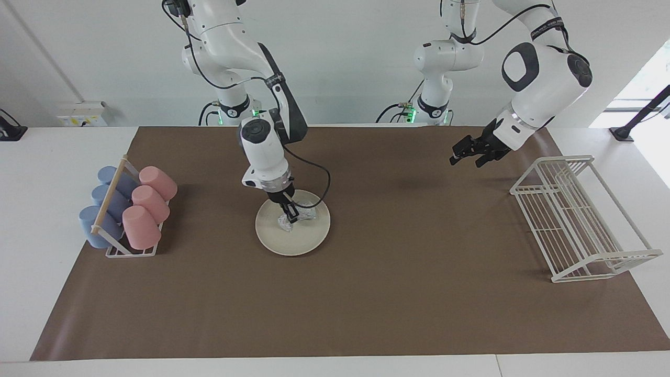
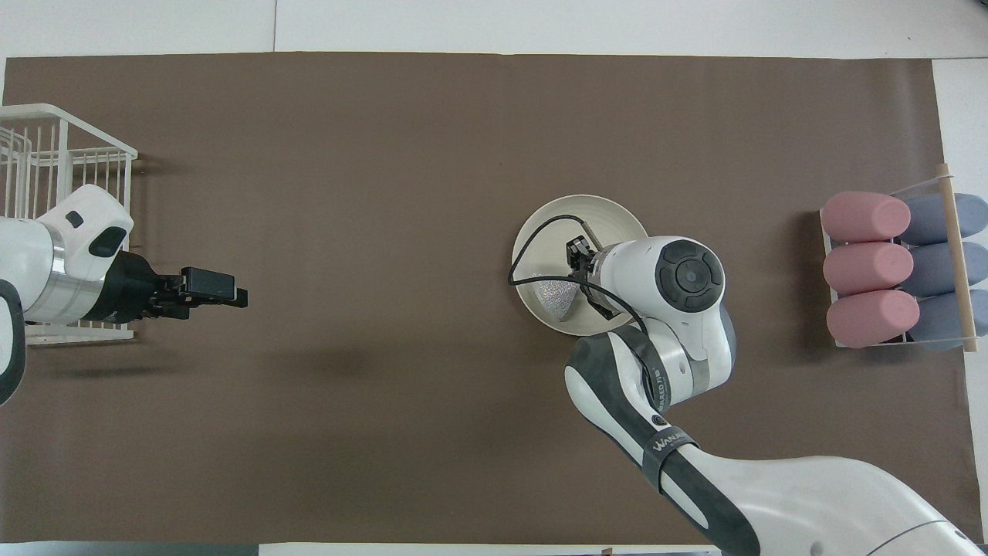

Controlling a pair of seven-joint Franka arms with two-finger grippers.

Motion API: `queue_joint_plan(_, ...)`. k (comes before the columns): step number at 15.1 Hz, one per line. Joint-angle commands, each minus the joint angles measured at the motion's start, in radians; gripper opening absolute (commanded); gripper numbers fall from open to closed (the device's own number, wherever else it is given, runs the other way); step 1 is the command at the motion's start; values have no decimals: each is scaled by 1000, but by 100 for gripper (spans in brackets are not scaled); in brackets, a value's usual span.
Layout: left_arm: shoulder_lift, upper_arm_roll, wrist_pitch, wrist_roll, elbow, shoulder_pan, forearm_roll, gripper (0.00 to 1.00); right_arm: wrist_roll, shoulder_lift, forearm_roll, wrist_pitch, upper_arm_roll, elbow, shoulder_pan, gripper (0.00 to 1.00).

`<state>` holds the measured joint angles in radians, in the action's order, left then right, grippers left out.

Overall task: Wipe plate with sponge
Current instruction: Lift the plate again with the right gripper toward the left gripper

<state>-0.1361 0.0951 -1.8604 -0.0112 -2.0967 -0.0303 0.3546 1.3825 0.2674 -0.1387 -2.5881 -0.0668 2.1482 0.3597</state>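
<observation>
The cream-white plate (image 1: 294, 244) lies on the brown mat, toward the right arm's end of the table; it also shows in the overhead view (image 2: 542, 230). The silvery glittery sponge (image 1: 301, 215) lies on the plate's half nearer the robots and shows in the overhead view (image 2: 557, 298). My right gripper (image 1: 289, 214) points down onto the plate and is shut on the sponge, pressing it on the plate. In the overhead view its wrist hides the fingertips. My left gripper (image 1: 467, 159) is open and empty, waiting in the air over bare mat beside the wire rack (image 2: 231, 293).
A rack of pink and blue cups (image 1: 131, 209) stands at the right arm's end of the mat (image 2: 899, 270). A white wire dish rack (image 1: 576, 220) stands at the left arm's end (image 2: 54, 154). The right arm's cable loops over the plate's rim.
</observation>
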Motion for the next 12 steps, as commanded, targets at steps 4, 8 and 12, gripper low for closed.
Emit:
queue_joint_plan(4,-11,-3,-14,19,-16,12,-22,100,195,-2,-21,121,-7,-124,-5,0)
queue_joint_plan(8,-10,3,-10,43,-13,13,-2,100,355,-94,-19,354,-21,-251,-4,0)
queue_joint_plan(12,-11,3,0,48,-14,15,246,100,619,-158,-18,391,-117,-290,-2,0)
